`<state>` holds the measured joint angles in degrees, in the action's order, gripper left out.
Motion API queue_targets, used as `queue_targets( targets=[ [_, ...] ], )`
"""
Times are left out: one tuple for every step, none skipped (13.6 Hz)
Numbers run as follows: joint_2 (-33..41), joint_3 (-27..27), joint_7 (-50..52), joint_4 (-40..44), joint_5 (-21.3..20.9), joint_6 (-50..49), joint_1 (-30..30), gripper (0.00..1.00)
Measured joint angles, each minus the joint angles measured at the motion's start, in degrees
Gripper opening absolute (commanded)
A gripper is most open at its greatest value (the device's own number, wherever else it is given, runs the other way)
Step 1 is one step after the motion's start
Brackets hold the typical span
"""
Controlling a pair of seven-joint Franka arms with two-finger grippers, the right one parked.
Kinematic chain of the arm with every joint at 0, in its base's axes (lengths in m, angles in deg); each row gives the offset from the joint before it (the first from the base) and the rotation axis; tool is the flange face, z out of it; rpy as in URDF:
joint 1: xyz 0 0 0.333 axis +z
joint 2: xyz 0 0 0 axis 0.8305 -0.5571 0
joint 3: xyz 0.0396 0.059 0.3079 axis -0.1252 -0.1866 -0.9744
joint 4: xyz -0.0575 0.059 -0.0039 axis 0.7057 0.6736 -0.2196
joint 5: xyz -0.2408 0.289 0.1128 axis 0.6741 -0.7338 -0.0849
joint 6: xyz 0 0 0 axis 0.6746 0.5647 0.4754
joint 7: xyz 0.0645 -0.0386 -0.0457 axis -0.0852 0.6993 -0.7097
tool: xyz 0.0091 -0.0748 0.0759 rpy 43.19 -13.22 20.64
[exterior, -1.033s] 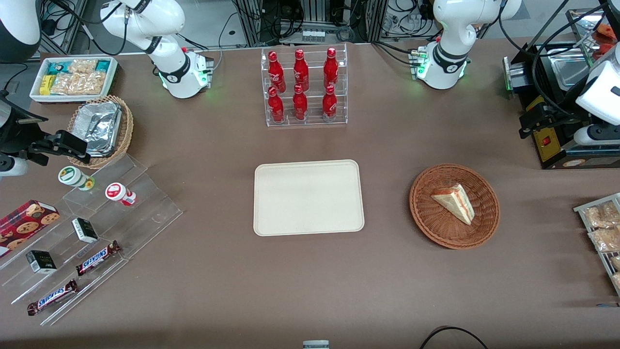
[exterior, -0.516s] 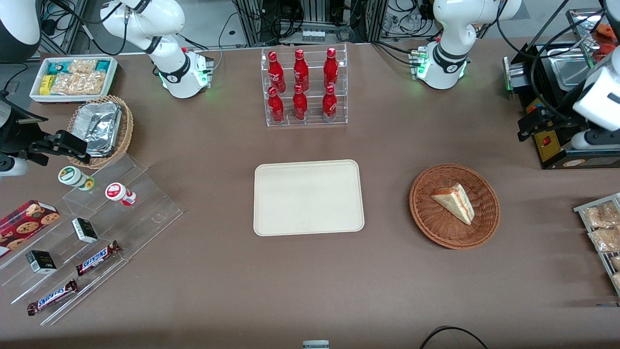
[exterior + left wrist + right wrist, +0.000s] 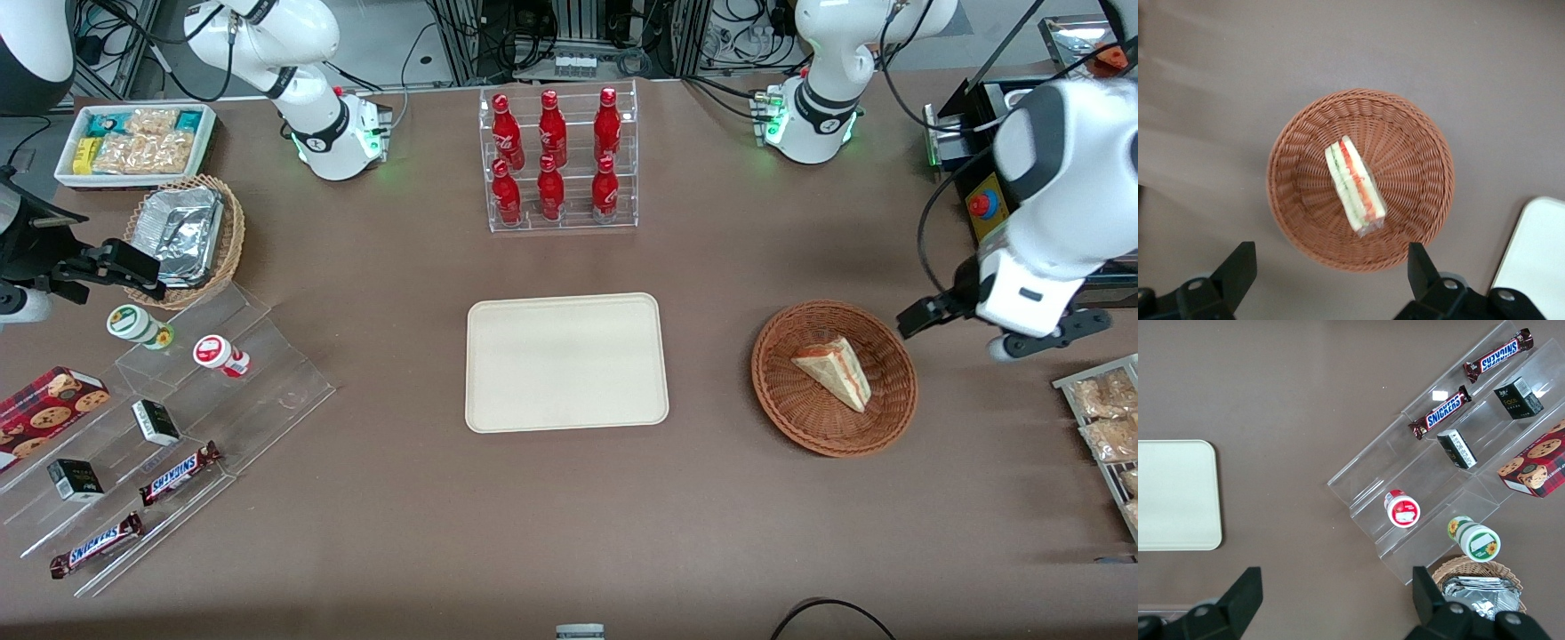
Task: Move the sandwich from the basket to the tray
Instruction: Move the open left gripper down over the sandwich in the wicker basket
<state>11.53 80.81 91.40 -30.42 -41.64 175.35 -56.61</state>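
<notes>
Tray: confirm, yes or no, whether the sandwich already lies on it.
No: the sandwich lies in the basket, the tray is bare, and the open gripper hovers above the basket.

Left gripper hangs high, jaws spread wide.

The front view looks down over the whole table, while the left wrist view looks straight down, closer, sharing the basket and the gripper

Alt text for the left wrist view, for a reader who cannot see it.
A wrapped triangular sandwich lies in a round reddish-brown wicker basket on a brown table. The open gripper hangs above the basket's edge, touching nothing; a corner of the cream tray shows beside the basket.
</notes>
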Motion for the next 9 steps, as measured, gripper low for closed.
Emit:
queue_targets(
  targets=[
    [-0.1,0.2,3.1,-2.7,0.0,3.7,-0.1,1.00],
    [-0.3,0.3,6.3,-5.0,0.0,6.6,-0.1,1.00],
    [-0.8,0.6,10.0,-6.7,0.1,8.9,-0.1,1.00],
    [-1.5,1.2,13.7,-8.0,0.0,11.0,-0.1,1.00],
    [-2.4,2.0,16.8,-8.9,0.0,12.9,-0.2,1.00],
    [-3.2,2.7,19.3,-9.8,0.0,14.8,-0.3,1.00],
    [-4.0,3.2,21.0,-10.8,0.0,16.7,-0.4,1.00],
    [-4.8,3.4,21.8,-11.7,0.0,18.1,-0.5,1.00],
    [-5.4,3.4,22.1,-12.4,0.0,18.8,-0.5,1.00]
  ],
)
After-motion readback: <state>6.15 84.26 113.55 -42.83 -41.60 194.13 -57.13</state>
